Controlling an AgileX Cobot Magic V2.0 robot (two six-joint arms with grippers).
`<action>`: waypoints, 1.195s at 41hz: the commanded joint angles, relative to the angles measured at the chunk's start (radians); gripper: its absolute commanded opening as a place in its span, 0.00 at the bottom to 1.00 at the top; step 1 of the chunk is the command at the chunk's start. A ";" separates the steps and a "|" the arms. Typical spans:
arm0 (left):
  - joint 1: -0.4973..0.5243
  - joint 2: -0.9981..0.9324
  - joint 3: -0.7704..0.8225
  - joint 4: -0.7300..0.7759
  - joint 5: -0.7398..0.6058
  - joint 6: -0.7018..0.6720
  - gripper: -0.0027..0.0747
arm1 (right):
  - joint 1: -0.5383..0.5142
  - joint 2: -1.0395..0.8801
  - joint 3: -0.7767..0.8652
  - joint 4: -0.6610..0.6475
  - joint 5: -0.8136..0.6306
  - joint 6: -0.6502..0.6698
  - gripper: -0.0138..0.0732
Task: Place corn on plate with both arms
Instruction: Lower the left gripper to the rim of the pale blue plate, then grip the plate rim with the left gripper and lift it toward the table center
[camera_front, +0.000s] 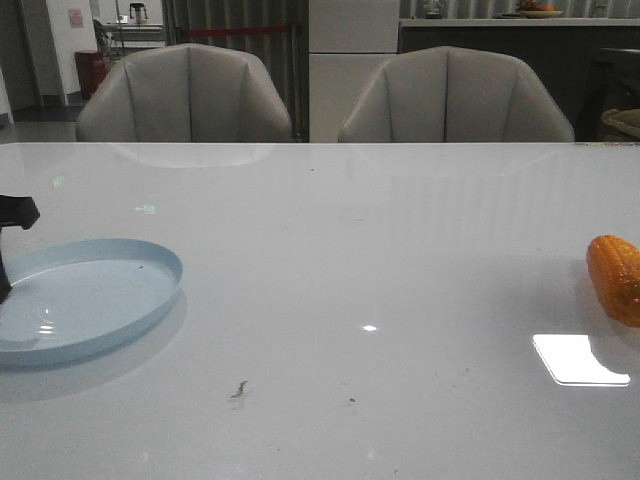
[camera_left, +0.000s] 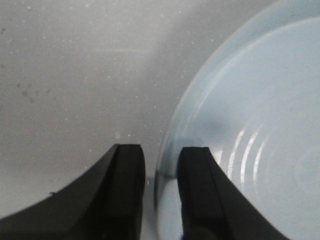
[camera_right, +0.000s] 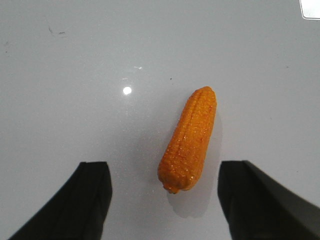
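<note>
Jaws: on my right gripper (camera_right: 165, 200) they stand wide, apart from the corn (camera_right: 189, 141) lying flat between them at the table's (camera_front: 360, 260) 3 o'clock edge; on my left gripper (camera_left: 161, 195) they sit narrow astride the plate's (camera_left: 170, 135) rim at 9 o'clock, contact unclear. Step judged: pre-grasp. Next calls for closing the left on the plate's rim, then lifting the plate.
</note>
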 joint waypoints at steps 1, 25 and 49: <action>-0.024 -0.034 -0.021 -0.015 -0.013 0.003 0.29 | 0.001 -0.015 -0.036 0.006 -0.074 -0.016 0.80; -0.043 -0.034 -0.314 -0.207 0.164 0.003 0.16 | 0.001 -0.015 -0.036 0.006 -0.071 -0.016 0.80; -0.252 -0.029 -0.392 -0.446 0.076 0.003 0.16 | 0.001 -0.015 -0.036 0.006 -0.071 -0.016 0.80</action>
